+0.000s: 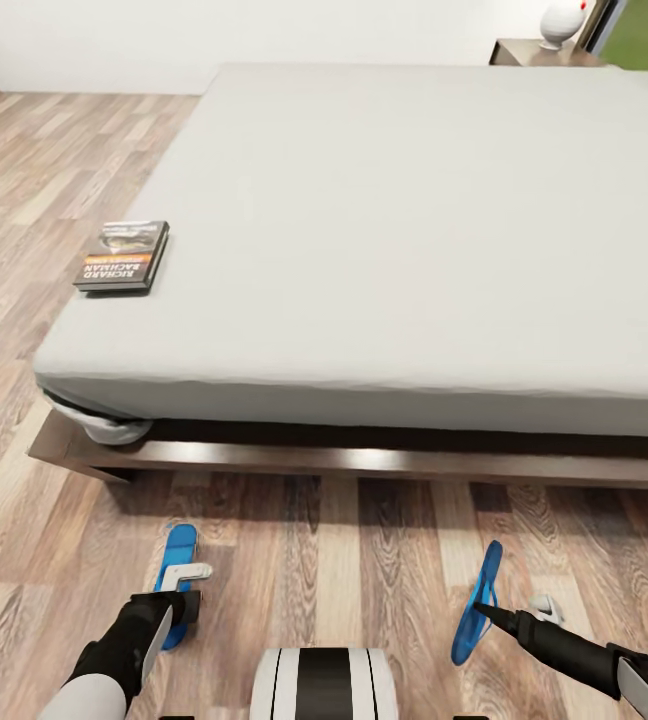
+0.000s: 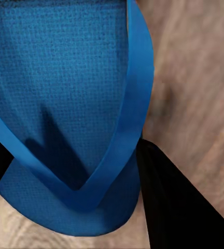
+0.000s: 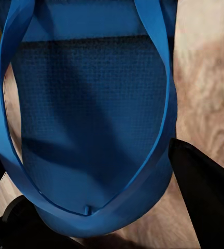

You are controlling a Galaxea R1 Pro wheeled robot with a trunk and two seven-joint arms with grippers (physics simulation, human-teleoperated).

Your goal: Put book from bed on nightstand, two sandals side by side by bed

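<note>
Each arm's got a flip-flop, so looks like it's holding the pair up above the floor (image 1: pixel 384 560) at the near side of the bed (image 1: pixel 394 230). Left gripper (image 1: pixel 186 592) is clamped on the left sandal (image 1: pixel 179 550), held flat; right gripper (image 1: pixel 481 606) pinches the right sandal (image 1: pixel 484 590), tipped on edge. Well apart, with plenty of bare floor between. The book (image 1: pixel 124 256) sits at the mattress's left edge.
</note>
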